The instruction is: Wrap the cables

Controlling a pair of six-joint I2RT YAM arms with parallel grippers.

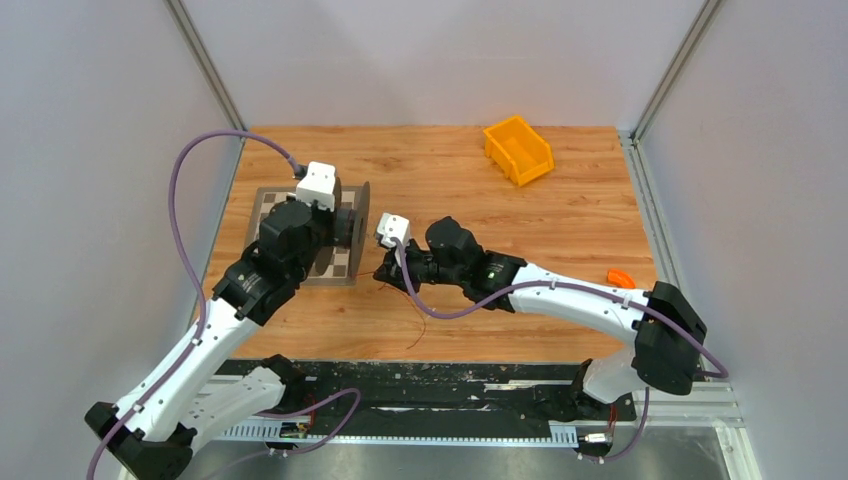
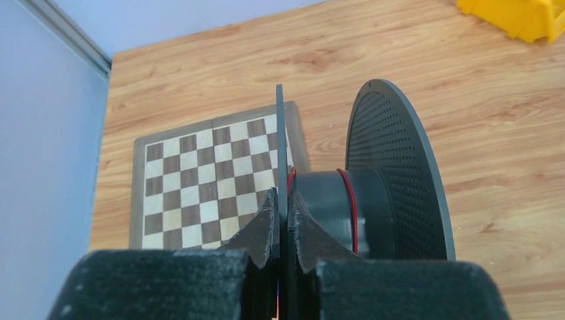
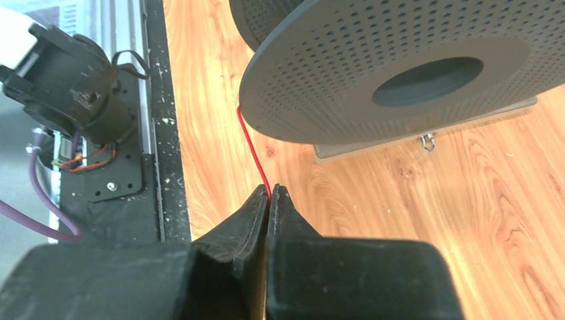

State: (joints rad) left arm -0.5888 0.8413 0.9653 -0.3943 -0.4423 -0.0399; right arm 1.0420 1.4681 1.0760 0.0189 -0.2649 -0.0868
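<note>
A dark grey spool (image 2: 373, 193) stands on edge over a chessboard (image 2: 200, 180); it also shows in the top view (image 1: 357, 228) and in the right wrist view (image 3: 400, 67). My left gripper (image 2: 285, 200) is shut on the spool's near thin flange (image 2: 280, 147). A thin red wire (image 2: 349, 210) loops round the spool's hub. My right gripper (image 3: 270, 193) is shut on the red wire (image 3: 252, 150), which runs up from its tips to the spool's rim. In the top view the right gripper (image 1: 385, 270) sits just right of the spool, and loose wire (image 1: 418, 322) trails toward the near edge.
An orange bin (image 1: 518, 150) stands at the far right of the wooden table (image 1: 560, 220). A small orange piece (image 1: 621, 276) lies by the right edge. A black rail (image 1: 450, 385) runs along the near edge. Grey walls enclose both sides.
</note>
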